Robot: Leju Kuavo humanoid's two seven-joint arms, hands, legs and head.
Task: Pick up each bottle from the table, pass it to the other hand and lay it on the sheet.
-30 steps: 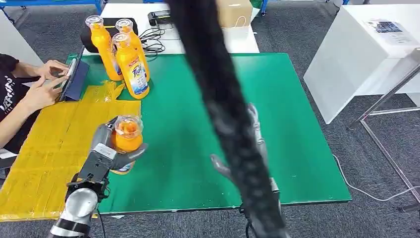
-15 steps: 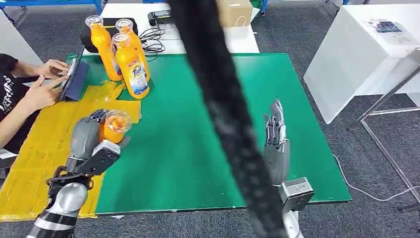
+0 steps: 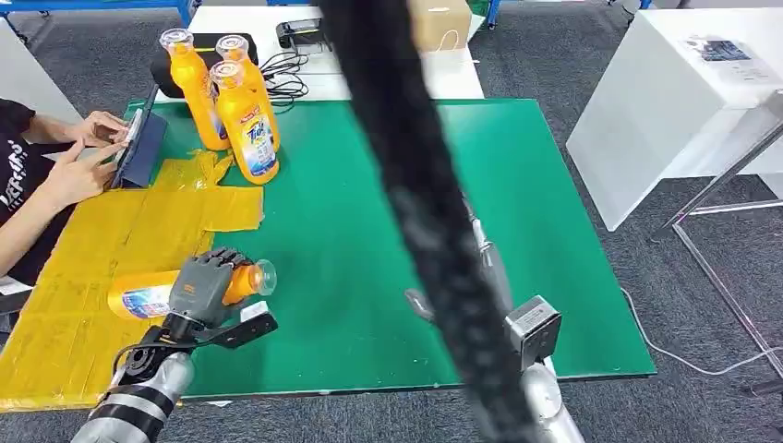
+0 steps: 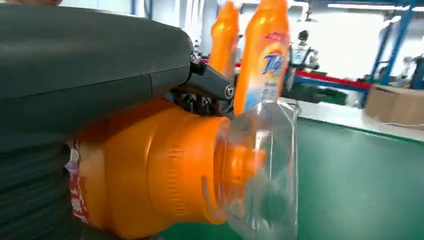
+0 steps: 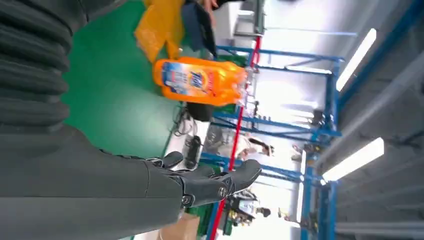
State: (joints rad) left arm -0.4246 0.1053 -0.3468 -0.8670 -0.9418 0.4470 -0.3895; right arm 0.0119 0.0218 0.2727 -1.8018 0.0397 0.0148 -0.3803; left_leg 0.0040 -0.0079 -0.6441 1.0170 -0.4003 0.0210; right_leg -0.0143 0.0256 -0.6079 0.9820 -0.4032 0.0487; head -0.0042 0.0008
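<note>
My left hand [image 3: 201,286] grips an orange bottle [image 3: 152,295] that lies on its side across the yellow sheet [image 3: 102,240], its clear cap [image 3: 265,276] pointing over the green mat. Up close, the same orange bottle [image 4: 150,175] sits under my left hand [image 4: 90,65]. Three upright orange bottles [image 3: 242,120] stand at the mat's far left corner; the upright orange bottles [image 5: 200,80] are visible beyond my right hand too. My right hand [image 3: 485,268] hovers over the mat near its front, partly behind a black cable, holding nothing. Its fingers [image 5: 220,182] are stretched out.
A thick black cable [image 3: 406,185] hangs across the middle of the head view. A person [image 3: 37,175] sits at the left with a tablet [image 3: 140,148]. Green mat [image 3: 388,231] covers the table. A white table [image 3: 674,92] stands to the right, cables and a box lie behind.
My left hand has tipped the orange bottle from upright onto its side and lowered it to the sheet. My right hand has stayed about where it was.
</note>
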